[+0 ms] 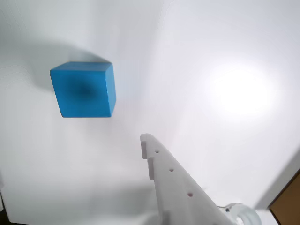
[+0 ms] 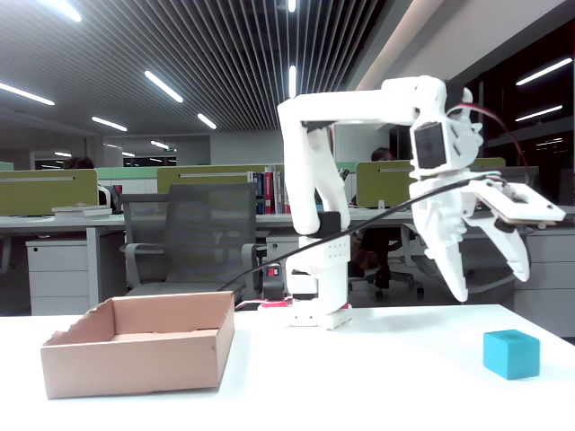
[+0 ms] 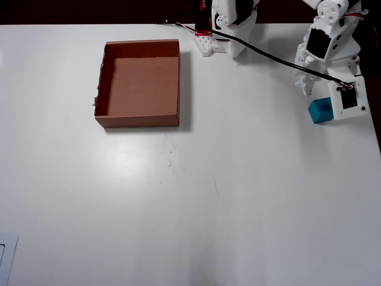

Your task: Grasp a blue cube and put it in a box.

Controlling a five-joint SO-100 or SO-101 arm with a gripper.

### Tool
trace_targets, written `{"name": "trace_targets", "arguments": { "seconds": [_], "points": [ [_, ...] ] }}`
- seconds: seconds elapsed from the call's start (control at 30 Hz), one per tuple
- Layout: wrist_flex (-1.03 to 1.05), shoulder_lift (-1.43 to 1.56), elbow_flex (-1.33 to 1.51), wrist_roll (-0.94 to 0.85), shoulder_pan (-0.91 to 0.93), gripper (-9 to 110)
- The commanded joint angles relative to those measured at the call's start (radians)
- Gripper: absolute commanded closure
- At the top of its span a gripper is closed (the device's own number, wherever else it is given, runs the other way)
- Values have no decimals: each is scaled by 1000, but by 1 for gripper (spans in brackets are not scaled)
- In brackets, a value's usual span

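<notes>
Blue cube (image 2: 512, 353) flat on white table (image 3: 238, 179), no long axis, edges roughly square to table's, gripper (image 2: 490, 285) open and empty above it, box (image 3: 140, 83) well apart

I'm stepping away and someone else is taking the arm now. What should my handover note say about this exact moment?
Gripper: open and empty, hanging in the air above the blue cube, not touching it.
Blue cube: on the white table near its right edge in the overhead view, untouched.
Box: empty, far to the left of the cube in the overhead view, near the arm's base.
Done: approach over the cube.
Left: lower, grasp, carry to the box, release.
</notes>
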Motion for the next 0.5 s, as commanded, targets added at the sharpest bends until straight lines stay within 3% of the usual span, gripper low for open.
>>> {"name": "trace_targets", "arguments": {
  "seconds": [0.0, 0.47],
  "points": [
    [-26, -37, -74, 6, -8, 64],
    [-110, -199, -109, 15, -18, 66]
  ]
}}
